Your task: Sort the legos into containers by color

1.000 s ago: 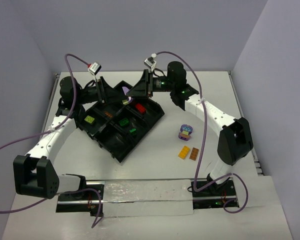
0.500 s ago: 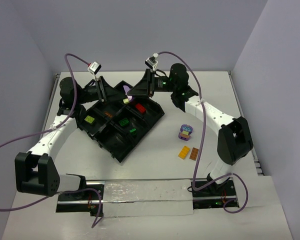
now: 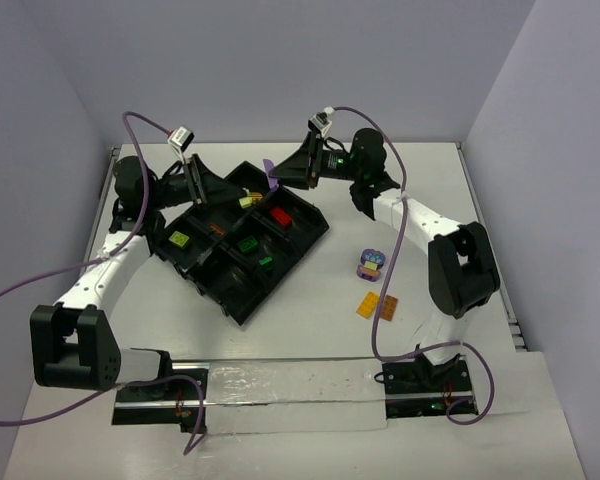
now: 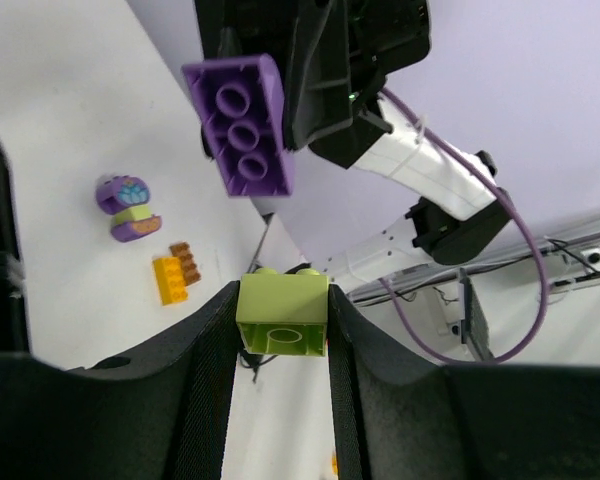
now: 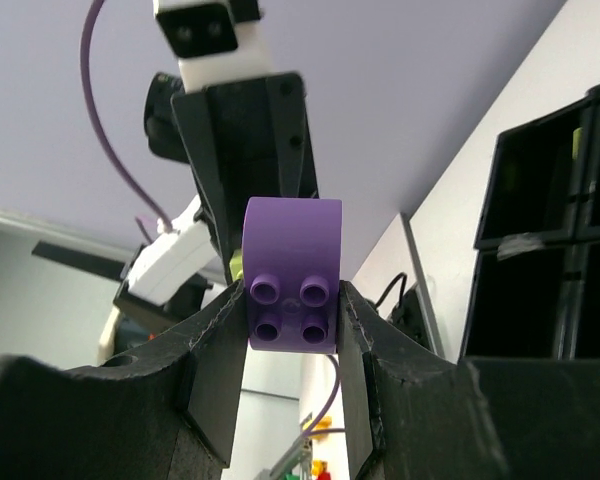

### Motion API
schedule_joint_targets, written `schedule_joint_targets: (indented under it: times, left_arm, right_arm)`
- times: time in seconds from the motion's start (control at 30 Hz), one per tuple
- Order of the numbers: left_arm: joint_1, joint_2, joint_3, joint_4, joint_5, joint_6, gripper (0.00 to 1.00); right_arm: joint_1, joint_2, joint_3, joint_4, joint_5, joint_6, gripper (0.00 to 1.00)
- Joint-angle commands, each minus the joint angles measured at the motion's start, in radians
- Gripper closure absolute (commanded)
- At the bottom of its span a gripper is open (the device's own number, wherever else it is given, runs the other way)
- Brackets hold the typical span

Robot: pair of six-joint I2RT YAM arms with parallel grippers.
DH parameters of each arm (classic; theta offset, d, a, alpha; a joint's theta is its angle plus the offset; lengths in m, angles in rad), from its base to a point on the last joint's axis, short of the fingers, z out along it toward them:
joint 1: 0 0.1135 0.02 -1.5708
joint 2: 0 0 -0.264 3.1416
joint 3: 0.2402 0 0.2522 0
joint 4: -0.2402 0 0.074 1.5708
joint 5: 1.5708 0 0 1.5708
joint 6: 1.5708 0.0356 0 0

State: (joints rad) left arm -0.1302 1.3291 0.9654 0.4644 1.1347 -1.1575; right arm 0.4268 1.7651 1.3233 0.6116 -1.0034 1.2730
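Observation:
My left gripper [image 3: 243, 201] is shut on a lime brick [image 4: 283, 313] above the far side of the black divided tray [image 3: 230, 300]. My right gripper [image 3: 273, 176] is shut on a purple brick with one rounded end [image 5: 292, 290], held in the air just beyond the lime brick and apart from it; it also shows in the left wrist view [image 4: 240, 125]. The tray holds a lime brick [image 3: 180, 239], green bricks [image 3: 247, 243] and a red brick [image 3: 279, 214] in separate compartments. A rounded purple piece [image 3: 371, 264], an orange-yellow brick [image 3: 367, 305] and a brown brick [image 3: 388, 307] lie on the table.
The tray sits diagonally at centre left, its compartments showing in the right wrist view [image 5: 540, 230]. The loose pieces lie to its right, near the right arm's forearm. A clear plastic strip [image 3: 290, 390] runs along the near edge between the arm bases.
My right gripper has pulled back to the right with the purple brick, away from the lime brick in my left gripper. The left gripper has shifted slightly left.

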Motion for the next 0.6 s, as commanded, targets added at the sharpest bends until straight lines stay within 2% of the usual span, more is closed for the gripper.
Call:
schedule_joint_targets:
  times: [0.0, 0.07, 0.13, 0.17, 0.27, 0.33, 0.47, 0.57]
  left_arm:
    - [0.039, -0.044, 0.056, -0.237, -0.039, 0.203, 1.0]
    - [0.064, -0.067, 0.076, -0.508, -0.178, 0.347, 1.0]
    - [0.084, -0.094, 0.075, -0.777, -0.378, 0.453, 1.0]
    - [0.086, -0.101, 0.066, -0.839, -0.483, 0.481, 1.0]
    - [0.086, -0.092, 0.07, -0.996, -0.78, 0.484, 1.0]
    - [0.086, -0.087, 0.076, -1.092, -1.078, 0.451, 1.0]
    - [0.088, -0.127, 0.038, -1.098, -1.23, 0.403, 1.0]
    - [0.089, -0.111, 0.026, -1.085, -1.255, 0.408, 1.0]
  right_arm:
    - [-0.007, 0.014, 0.08, -0.006, 0.007, -0.02, 1.0]
    - [-0.01, 0.014, 0.124, -0.149, 0.033, -0.112, 1.0]
    - [-0.011, 0.007, 0.17, -0.393, 0.082, -0.284, 1.0]
    - [-0.011, 0.006, 0.202, -0.507, 0.128, -0.367, 1.0]
    - [-0.012, 0.012, 0.269, -0.706, 0.223, -0.503, 1.0]
    - [-0.014, 0.035, 0.335, -0.82, 0.275, -0.573, 1.0]
    - [-0.013, 0.061, 0.393, -0.914, 0.326, -0.629, 1.0]
    - [-0.009, 0.079, 0.425, -0.985, 0.368, -0.677, 1.0]
